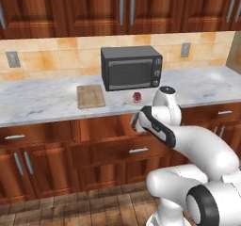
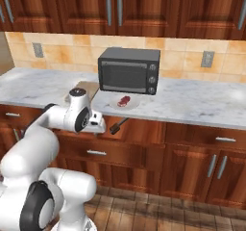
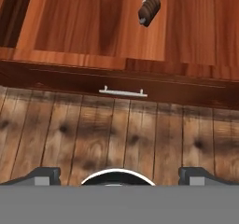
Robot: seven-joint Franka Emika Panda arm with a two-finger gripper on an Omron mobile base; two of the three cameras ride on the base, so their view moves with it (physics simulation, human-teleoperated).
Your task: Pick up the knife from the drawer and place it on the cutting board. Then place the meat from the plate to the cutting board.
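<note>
Knife lies inside the pulled-out drawer, its dark brown ribbed handle pointing toward the drawer front and a short stretch of grey metal running off the top edge of the hand view; the blade itself is out of frame there. From the right base view the knife shows as a dark handle with a slim pale blade angled back toward the counter edge, resting in the open drawer just below the plate. Drawer front carries a short silver bar handle, seen from above with plank flooring beneath it. Gripper hangs above the floor in front of the drawer, its two dark fingertips spread wide at the bottom corners of the hand view and holding nothing, well apart from the knife. Meat, dark red with paler edges, sits on the round white plate on the marble counter, in front of the black toaster oven. Cutting board, light tan with a darker rim, lies flat on the counter to the left of the oven and bears nothing. Arm bends forward with the hand at drawer height.
</note>
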